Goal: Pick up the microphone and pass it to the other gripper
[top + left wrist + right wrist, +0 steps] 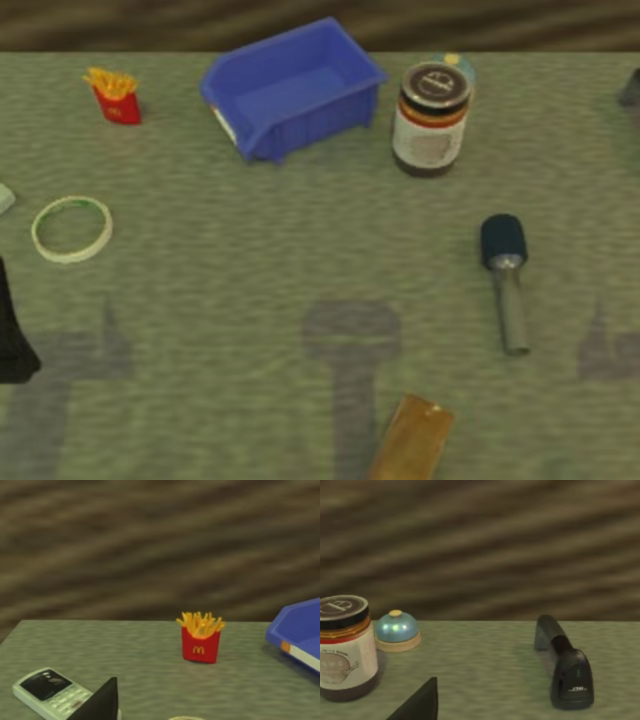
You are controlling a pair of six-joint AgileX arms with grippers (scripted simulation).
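A small microphone (505,279) lies flat on the green surface (250,280), toward the right side in the top view. Its rounded dark navy foam head points toward the far edge, and its silver-grey metal handle points toward the near edge. Nothing touches it. Beyond it stands a brown-lidded jar (431,118), with a blue bin (292,88) to the jar's left. A carton of fries (115,95) and a ring of tape (71,228) sit at the left side; a tan flat pack (411,438) lies at the near edge. The left arm (12,330) shows at the left edge. Whether either arm's jaws are wide or narrow cannot be told.
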